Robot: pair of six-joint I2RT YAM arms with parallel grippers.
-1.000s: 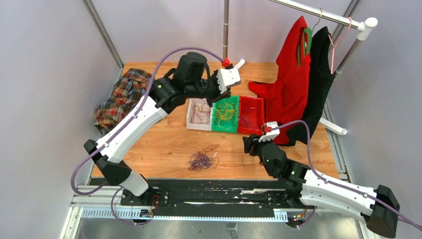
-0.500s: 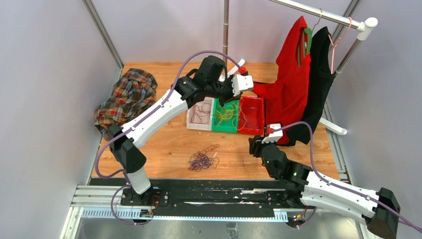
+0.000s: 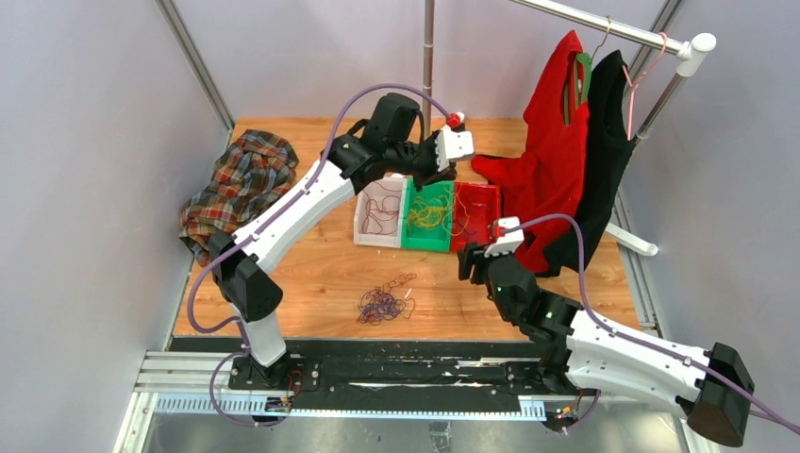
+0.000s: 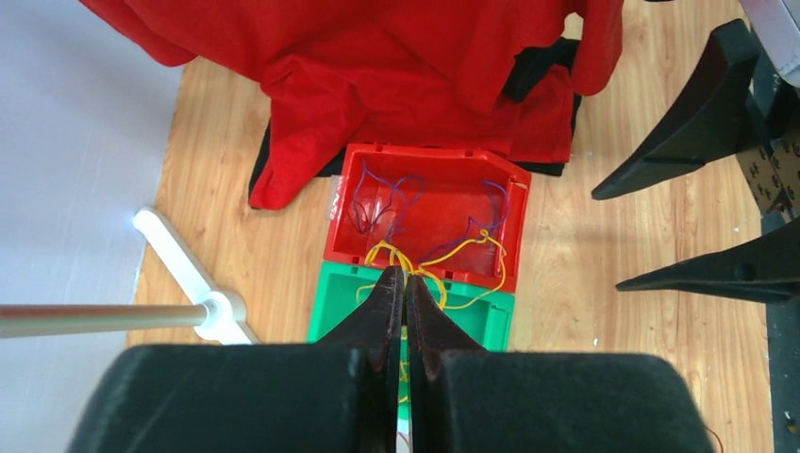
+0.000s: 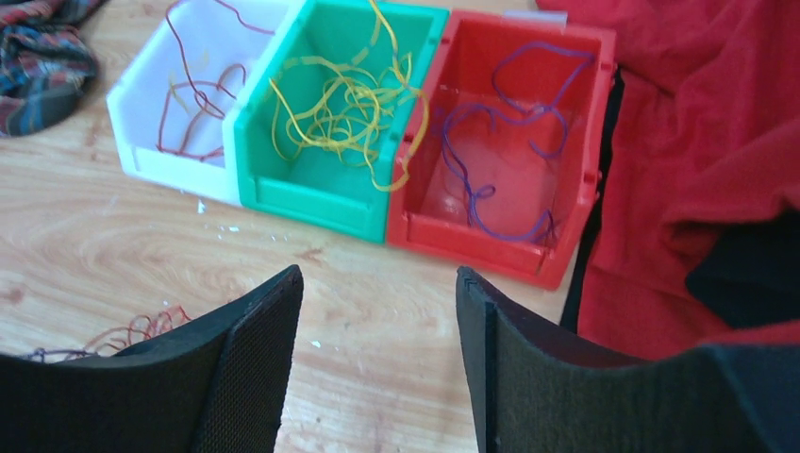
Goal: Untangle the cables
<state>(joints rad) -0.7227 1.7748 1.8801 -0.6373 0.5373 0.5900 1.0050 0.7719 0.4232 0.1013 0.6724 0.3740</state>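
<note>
A tangle of purple and dark red cables (image 3: 380,304) lies on the wooden table in front of three bins. The white bin (image 5: 170,160) holds dark red strands (image 5: 189,94). Yellow strands (image 5: 340,104) fill the green bin (image 5: 311,193), and purple strands (image 5: 491,160) lie in the red bin (image 5: 472,245). My left gripper (image 4: 403,274) hangs over the edge between the green and red bins, shut on yellow cable (image 4: 453,255) that drapes into the red bin. My right gripper (image 5: 377,283) is open and empty above bare table, just in front of the red bin.
A plaid shirt (image 3: 236,184) is heaped at the table's left. A red garment (image 3: 552,160) and a black one (image 3: 604,142) hang from a rack (image 3: 604,28) at the right, spilling onto the table behind the red bin. The rack's white foot (image 4: 184,274) lies near the bins.
My left arm moved slightly right above the green and red bins, staying shut. The right gripper moved forward toward the red bin and opened wider.
</note>
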